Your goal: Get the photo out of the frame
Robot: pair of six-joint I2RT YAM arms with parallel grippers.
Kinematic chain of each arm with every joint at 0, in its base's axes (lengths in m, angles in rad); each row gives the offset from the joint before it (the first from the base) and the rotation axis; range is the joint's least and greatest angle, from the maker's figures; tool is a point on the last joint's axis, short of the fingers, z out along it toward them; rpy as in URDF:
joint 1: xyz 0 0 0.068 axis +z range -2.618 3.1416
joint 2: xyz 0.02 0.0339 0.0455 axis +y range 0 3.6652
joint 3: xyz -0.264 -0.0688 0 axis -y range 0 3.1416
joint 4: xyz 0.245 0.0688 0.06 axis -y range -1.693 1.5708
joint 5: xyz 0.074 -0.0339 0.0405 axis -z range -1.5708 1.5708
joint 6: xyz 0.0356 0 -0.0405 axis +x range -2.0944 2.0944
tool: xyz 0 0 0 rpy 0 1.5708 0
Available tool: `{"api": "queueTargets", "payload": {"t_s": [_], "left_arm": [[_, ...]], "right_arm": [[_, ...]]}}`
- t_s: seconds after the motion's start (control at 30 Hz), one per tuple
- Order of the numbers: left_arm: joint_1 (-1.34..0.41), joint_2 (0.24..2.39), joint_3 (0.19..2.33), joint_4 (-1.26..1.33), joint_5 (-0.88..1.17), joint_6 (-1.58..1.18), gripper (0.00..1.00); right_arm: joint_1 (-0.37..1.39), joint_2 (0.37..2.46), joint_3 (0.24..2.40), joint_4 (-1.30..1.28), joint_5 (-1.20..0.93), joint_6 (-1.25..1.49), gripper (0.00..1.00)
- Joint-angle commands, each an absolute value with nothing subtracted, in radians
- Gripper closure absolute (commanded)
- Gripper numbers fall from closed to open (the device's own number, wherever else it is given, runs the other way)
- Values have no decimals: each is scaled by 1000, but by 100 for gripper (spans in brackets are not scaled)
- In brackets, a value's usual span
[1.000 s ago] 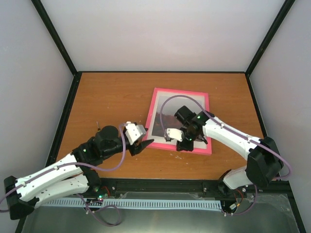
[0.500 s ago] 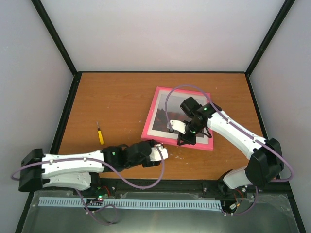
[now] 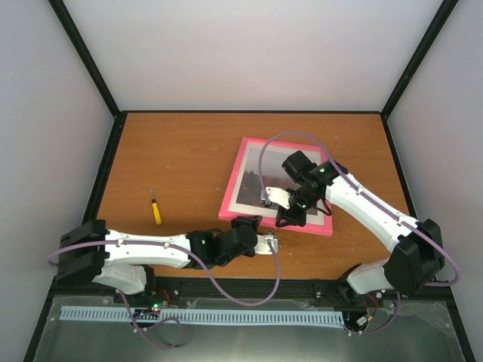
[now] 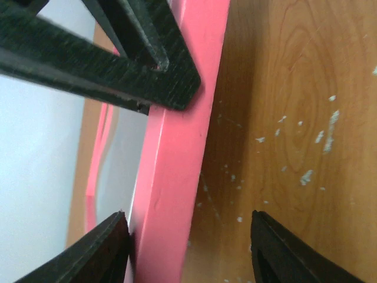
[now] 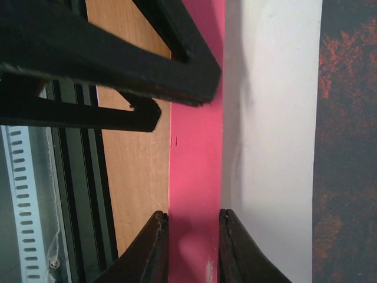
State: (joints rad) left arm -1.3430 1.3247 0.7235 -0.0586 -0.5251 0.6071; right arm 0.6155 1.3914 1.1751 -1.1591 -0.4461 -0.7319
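We see left gripper (image 4: pixel 188 215) now swung in, spread astride the frame (image 4: pixel 177 153) edge; right gripper (image 5: pixel 193 215) pinches it; photo (image 5: pixel 347 118) still inside.

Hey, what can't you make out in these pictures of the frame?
Top view: near edge of the frame, under the right gripper.
Right wrist view: most of the photo, cut off rightward.
Left wrist view: frame interior, blurred, past the left gripper.
Top view: tip of the screwdriver, too small.

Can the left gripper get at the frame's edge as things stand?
Probably yes: the left gripper is open, and the frame has its pink edge lying between the fingers, with nothing else in the gap.
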Motion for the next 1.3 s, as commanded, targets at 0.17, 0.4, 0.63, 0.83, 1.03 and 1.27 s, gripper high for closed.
{"api": "queueTargets", "payload": {"t_s": [0.17,0.4,0.63,0.83,1.03,1.27], "left_arm": [[-1393,1447,801,73,-644,780,54],[-1406,1489,825,69,-658,783,69],[-1413,1481,872,0,-659,738,87],[-1413,1361,959,-204,-632,615,92],[-1403,1287,1091,-518,-572,451,93],[-1393,1209,1206,-700,-561,364,97]], "right_arm": [[612,1352,1175,-1115,-492,-717,97],[612,1347,1165,-1111,-500,-712,97],[612,1318,1195,-1136,-519,-686,80],[611,1199,1356,-1183,-544,-640,32],[527,1180,1565,-1279,-644,-623,29],[452,1165,1688,-1301,-658,-632,30]]}}
